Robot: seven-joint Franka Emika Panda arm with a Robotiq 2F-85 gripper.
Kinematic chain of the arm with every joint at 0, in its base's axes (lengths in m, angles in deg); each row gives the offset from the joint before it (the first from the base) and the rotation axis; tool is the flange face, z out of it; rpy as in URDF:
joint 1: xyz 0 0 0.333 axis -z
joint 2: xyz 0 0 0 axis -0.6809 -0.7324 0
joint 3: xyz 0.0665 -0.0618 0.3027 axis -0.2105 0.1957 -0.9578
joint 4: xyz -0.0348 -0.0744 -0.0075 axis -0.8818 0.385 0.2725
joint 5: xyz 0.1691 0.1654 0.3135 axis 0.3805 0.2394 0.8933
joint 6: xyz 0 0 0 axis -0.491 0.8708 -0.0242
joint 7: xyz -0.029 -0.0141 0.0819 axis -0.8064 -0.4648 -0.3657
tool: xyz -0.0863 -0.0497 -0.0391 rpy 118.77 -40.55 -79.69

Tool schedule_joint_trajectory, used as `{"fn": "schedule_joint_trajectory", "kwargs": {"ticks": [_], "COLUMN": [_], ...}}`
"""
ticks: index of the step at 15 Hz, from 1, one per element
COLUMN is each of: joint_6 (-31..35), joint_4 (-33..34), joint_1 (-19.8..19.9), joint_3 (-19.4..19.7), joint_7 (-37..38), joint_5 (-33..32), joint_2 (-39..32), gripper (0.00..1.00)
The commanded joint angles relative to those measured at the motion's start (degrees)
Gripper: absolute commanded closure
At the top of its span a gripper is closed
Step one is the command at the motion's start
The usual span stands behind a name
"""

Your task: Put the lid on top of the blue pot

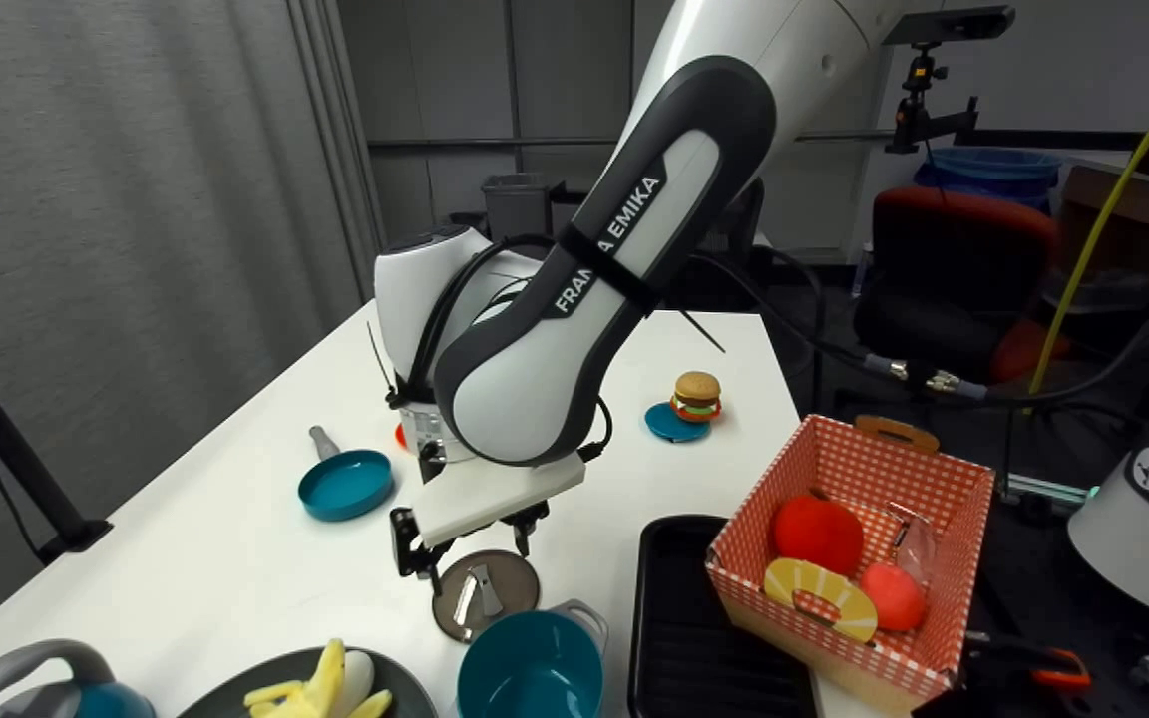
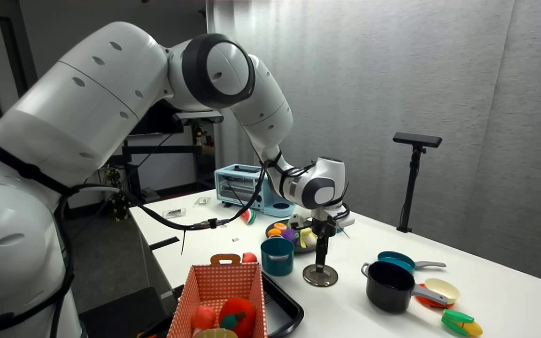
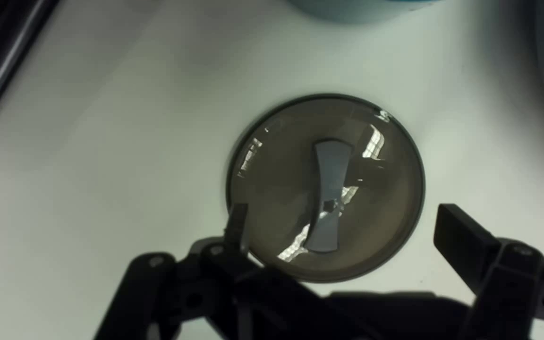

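The lid is a round, see-through grey-brown disc with a grey bar-shaped handle across its centre. It lies flat on the white table in both exterior views (image 1: pixel 517 576) (image 2: pixel 315 280) and in the wrist view (image 3: pixel 276 189). My gripper (image 1: pixel 480 568) is open and points down over the lid; it also shows in an exterior view (image 2: pixel 320 265). In the wrist view the open fingers (image 3: pixel 343 208) stand wide on either side of the handle, holding nothing. The blue pot (image 1: pixel 532 668) stands upright, uncovered, beside the lid (image 2: pixel 277 259); the wrist view shows only its edge (image 3: pixel 352 12).
A black tray (image 1: pixel 662 588) and a red-checked basket (image 1: pixel 879 464) stand near the pot. A dark plate (image 1: pixel 415 688) of toy food lies on the pot's other side. A black pot (image 2: pixel 388 293) and a teal pan (image 1: pixel 345 486) stand beyond the lid. A kettle (image 1: pixel 51 653) is at an edge.
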Motion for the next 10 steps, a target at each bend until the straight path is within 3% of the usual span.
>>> {"fn": "schedule_joint_trajectory", "kwargs": {"ticks": [1,4,6,10], "joint_6": [-2.38,-2.73,-2.90,-3.01], "joint_4": [2.58,2.83,2.98,3.10], "joint_1": [0.10,0.17,0.22,0.23], "joint_3": [-0.08,0.02,0.07,0.13], "joint_7": [-1.94,-1.96,-1.98,-2.12], "joint_5": [2.11,2.09,2.08,1.95], "joint_2": [-1.81,-2.36,-2.63,-2.79], "gripper": [0.00,0.00,0.28,0.58]}}
